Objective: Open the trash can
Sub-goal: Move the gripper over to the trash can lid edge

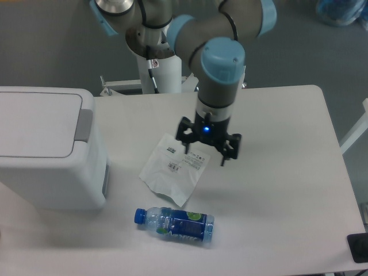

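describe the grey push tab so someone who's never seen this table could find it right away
Start at the big white trash can on the table's left side and look at its flat lid. The push tab is the small grey strip at the lid's right edge, facing the white pouch; it is the only grey patch on top.

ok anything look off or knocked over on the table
The bottle lies on its side near the table's front edge, cap pointing left, not upright. A flat white pouch lies loose and askew mid-table. No spill shows. The trash can sits with its lid closed, and the gripper hangs open, empty, over the pouch's right edge.
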Tool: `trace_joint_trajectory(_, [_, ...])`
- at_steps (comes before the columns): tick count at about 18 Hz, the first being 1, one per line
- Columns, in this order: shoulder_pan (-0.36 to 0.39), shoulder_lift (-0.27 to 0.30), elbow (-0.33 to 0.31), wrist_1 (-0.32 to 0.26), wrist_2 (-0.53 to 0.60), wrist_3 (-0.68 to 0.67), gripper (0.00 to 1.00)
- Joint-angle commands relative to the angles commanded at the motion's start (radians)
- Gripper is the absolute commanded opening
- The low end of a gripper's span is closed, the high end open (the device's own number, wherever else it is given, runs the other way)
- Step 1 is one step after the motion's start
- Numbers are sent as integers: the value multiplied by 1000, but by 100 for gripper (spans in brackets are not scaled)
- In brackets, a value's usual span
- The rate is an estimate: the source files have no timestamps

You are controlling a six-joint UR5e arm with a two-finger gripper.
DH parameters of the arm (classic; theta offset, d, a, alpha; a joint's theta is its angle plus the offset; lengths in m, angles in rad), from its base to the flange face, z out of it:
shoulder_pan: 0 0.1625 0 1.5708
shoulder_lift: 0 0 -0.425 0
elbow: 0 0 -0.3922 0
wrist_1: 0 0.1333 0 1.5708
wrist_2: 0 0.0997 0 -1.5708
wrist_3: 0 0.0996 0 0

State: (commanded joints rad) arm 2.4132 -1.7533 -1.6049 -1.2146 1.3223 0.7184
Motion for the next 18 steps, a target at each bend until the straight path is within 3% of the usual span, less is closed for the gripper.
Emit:
trace_joint_trajectory(3, [-52,-3,92,-98,-73,-85,100])
trace_joint_trajectory(5, [-49,0,120,-150,-147,-83,100])
trace_joint_trajectory(7, [-51,3,135,-160,-202,-91,100])
trace_joint_trajectory(14, [-52,28,131,-160,-235,-195,100])
trace_joint_trajectory(18, [-62,90,85,-155,-235,-223,100])
